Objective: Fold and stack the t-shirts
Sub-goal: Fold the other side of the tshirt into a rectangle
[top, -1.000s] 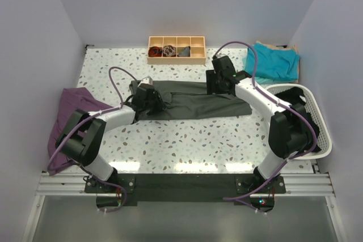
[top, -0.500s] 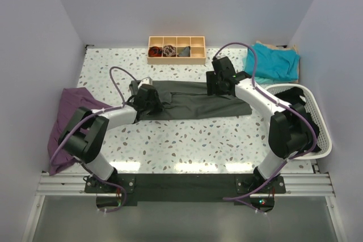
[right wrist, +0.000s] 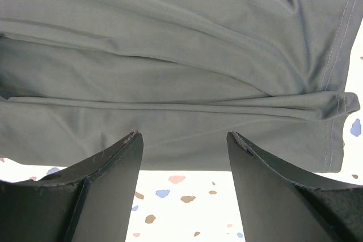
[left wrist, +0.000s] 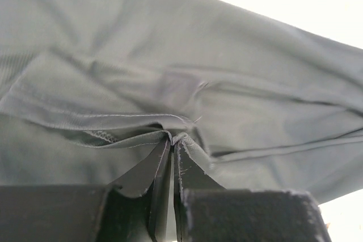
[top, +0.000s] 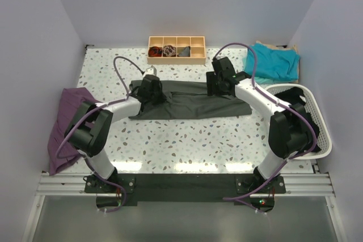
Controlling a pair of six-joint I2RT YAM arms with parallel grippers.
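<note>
The dark charcoal t-shirt [top: 193, 103] lies in a long folded band across the middle of the table. My left gripper [top: 152, 87] is at the band's left end. In the left wrist view the left gripper [left wrist: 172, 139] is shut, with a pinched ridge of the charcoal t-shirt [left wrist: 227, 55] between its tips. My right gripper [top: 219, 85] hovers at the band's far edge near the right end. It stands open [right wrist: 184, 135] with nothing between its fingers, over the edge of the charcoal t-shirt [right wrist: 170, 72]. The teal t-shirt [top: 273, 63] lies folded at the far right corner.
A small wooden compartment tray [top: 176, 60] stands at the far edge of the table. A white laundry basket [top: 321, 118] holding dark cloth sits at the right edge. A purple cloth [top: 67, 118] hangs over the left edge.
My left gripper has moved a little toward the far side at the shirt's left end and shut on the cloth. The right arm has hardly moved.
</note>
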